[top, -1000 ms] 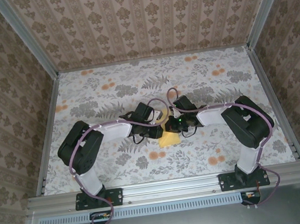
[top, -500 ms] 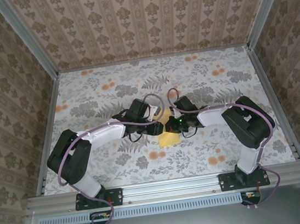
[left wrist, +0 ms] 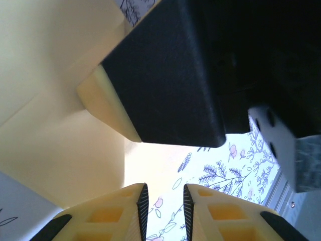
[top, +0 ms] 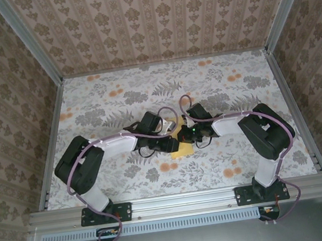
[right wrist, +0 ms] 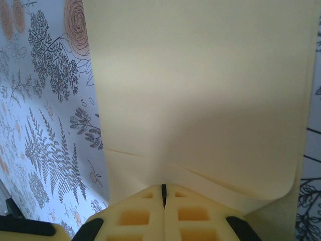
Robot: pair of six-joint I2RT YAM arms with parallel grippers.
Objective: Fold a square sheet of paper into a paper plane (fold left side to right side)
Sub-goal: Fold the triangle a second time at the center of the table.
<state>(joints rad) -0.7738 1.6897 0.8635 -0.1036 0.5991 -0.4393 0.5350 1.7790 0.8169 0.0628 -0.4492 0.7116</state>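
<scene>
The right gripper (right wrist: 164, 190) has its jaws closed, pinching the square sheet of paper (right wrist: 200, 90) at the centre of the surface (top: 116, 96). The left gripper (left wrist: 165, 193), at the sheet's 9 o'clock, has its jaws narrowly parted and empty.

The top external camera looks steeply down from above the near edge over the whole table (top: 116, 96). Both wrist cameras sit close behind their fingers (left wrist: 120, 216) (right wrist: 135, 218). All three views share the sheet of paper (top: 183, 151) (left wrist: 50, 130) (right wrist: 200, 90).

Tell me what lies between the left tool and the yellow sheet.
Nothing. In the left wrist view the left tool, slightly open over flowered cloth, sits at the edge of the yellow sheet.
</scene>
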